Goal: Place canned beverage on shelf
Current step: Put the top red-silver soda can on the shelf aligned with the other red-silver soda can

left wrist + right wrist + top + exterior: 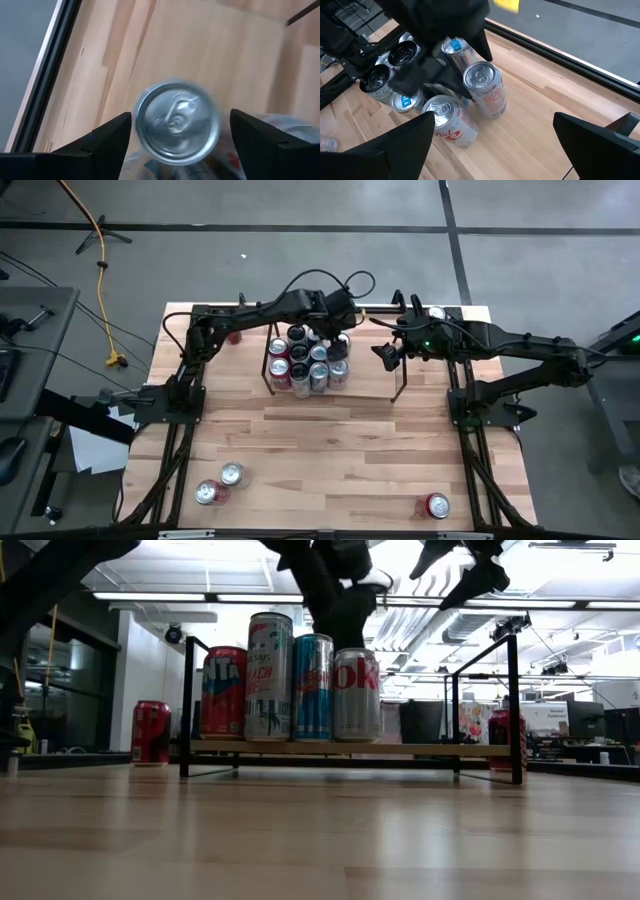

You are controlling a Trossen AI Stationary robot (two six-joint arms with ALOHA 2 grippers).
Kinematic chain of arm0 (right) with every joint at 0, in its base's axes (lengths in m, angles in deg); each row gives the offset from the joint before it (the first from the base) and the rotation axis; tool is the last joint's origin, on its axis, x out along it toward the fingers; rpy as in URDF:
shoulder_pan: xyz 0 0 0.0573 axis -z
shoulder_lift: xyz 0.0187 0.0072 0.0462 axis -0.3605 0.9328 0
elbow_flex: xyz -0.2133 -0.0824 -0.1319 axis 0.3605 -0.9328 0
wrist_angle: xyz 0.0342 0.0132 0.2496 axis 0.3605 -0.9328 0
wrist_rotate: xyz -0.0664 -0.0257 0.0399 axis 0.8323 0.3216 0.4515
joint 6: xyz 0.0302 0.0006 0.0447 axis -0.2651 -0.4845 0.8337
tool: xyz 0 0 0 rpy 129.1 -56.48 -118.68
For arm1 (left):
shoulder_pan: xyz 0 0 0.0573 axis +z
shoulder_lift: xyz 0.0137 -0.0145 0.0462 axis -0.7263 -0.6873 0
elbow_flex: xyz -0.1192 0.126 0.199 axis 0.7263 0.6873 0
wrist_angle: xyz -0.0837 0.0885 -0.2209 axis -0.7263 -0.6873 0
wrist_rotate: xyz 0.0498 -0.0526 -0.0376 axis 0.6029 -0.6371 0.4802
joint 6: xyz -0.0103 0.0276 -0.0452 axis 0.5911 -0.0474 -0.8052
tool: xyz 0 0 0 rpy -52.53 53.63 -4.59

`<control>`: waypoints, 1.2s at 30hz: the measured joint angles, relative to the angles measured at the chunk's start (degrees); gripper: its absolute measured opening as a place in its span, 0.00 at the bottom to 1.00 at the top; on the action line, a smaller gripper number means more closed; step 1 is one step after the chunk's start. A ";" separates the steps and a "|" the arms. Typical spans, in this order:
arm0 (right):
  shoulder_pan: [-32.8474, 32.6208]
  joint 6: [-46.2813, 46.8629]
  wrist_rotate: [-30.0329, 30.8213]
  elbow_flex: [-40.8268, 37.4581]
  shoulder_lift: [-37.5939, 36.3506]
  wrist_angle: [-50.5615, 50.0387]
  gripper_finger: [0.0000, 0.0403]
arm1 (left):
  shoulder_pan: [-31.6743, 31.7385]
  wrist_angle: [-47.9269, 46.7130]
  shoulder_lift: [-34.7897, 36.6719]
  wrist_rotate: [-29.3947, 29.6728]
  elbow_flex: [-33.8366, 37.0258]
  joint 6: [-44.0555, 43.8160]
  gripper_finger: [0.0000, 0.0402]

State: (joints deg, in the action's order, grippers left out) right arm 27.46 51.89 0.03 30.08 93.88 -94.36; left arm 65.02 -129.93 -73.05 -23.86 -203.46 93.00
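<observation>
Left claw (338,340), fingers spread apart, straddles a silver-topped beverage can (176,122) without gripping it, among clustered cans on the low black-rod shelf (400,385). Right claw (388,356), wide open and empty, hovers above the shelf's bare end on the wooden table (330,450).

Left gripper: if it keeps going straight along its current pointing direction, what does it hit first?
Likely the silver can top, which sits centred between the open fingers of the left gripper above the can cluster on the shelf. How far above the lid the gripper is cannot be told.
</observation>
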 joint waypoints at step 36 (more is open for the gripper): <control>0.04 -2.10 1.96 0.00 0.19 6.09 0.97 | -2.86 43.67 62.64 -10.33 57.72 -19.43 0.70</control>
State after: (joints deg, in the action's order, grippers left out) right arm 27.50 49.79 1.98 30.08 94.08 -88.27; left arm 62.15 -86.26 -10.41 -34.18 -145.74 73.57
